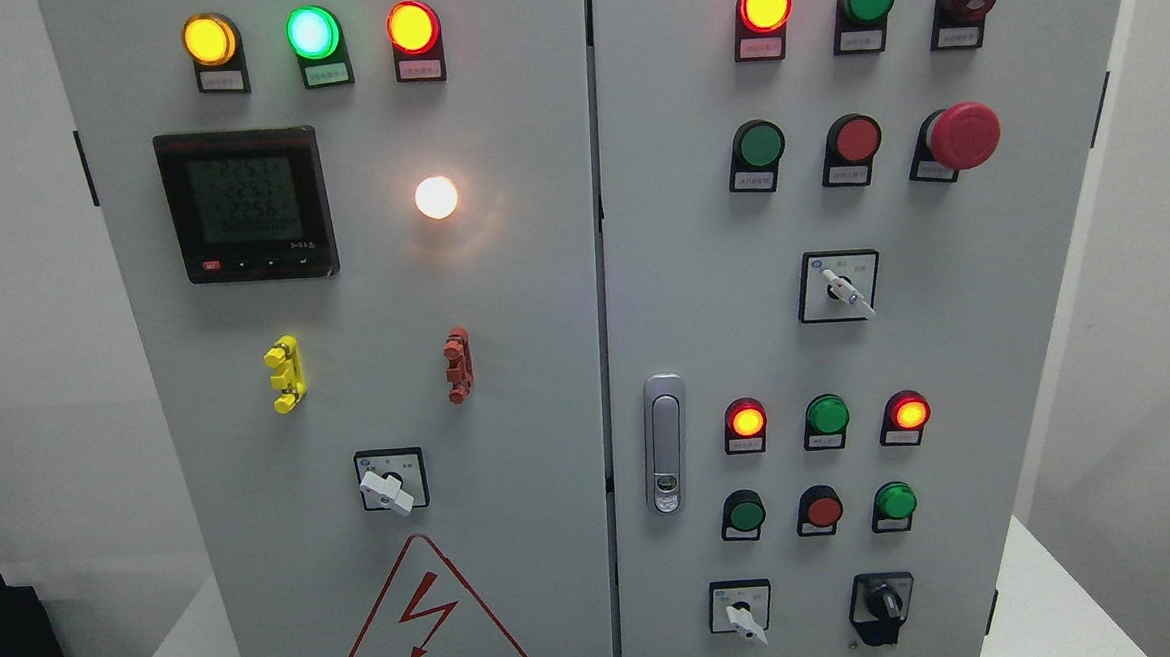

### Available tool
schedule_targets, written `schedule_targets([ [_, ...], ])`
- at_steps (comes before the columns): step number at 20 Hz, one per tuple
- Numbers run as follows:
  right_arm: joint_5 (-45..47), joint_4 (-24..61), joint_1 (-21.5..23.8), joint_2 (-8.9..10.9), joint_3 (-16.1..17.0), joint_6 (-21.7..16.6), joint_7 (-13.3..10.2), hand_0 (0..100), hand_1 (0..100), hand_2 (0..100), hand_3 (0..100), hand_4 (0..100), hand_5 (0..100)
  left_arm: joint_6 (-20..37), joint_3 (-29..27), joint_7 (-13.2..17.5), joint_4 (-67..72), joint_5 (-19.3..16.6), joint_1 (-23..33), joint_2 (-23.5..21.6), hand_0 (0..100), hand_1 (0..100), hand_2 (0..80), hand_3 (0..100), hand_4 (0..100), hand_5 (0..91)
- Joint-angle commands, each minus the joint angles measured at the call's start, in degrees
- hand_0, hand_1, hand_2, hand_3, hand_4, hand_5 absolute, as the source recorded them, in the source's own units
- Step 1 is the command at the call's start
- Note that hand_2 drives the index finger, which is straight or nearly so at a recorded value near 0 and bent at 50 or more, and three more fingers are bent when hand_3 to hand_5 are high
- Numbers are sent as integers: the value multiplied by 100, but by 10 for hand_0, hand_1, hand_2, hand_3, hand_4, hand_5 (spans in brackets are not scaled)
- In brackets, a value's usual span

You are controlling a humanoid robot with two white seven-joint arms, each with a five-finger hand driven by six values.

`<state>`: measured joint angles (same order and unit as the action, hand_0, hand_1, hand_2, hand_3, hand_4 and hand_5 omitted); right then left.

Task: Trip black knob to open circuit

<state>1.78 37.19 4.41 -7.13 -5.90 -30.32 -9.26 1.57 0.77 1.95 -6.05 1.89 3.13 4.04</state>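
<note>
Black knob [882,605] untouched at cabinet's [545,321] lower right, neither hand in view, state unknowable

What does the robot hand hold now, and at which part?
Nothing can be seen held: no robot hand is in view. The black knob at the panel's lower right stands untouched.

The black knob [884,605] is a small rotary selector mounted on a black square plate at the lower right of the cabinet's right-hand door, the last control in the bottom row. Its raised grip bar stands nearly upright, tipped slightly off vertical. No hand touches it.
</note>
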Motion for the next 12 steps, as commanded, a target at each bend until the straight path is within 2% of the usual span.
schedule_targets([
  [1, 16, 357, 60, -25, 28, -88, -24, 151, 623, 0, 859, 727, 540, 10, -7, -1, -1, 14, -14, 9, 120, 389, 0, 0, 0, 0],
  [4, 16, 727, 148, -25, 28, -88, -24, 196, 644, 0, 889, 756, 575, 10, -7, -1, -1, 14, -14, 9, 120, 389, 0, 0, 0, 0],
  [12, 15, 1773, 446, -25, 37, -79, -24, 230, 684, 0, 1000, 820, 666, 10, -7, -1, -1, 14, -14, 9, 120, 389, 0, 0, 0, 0],
])
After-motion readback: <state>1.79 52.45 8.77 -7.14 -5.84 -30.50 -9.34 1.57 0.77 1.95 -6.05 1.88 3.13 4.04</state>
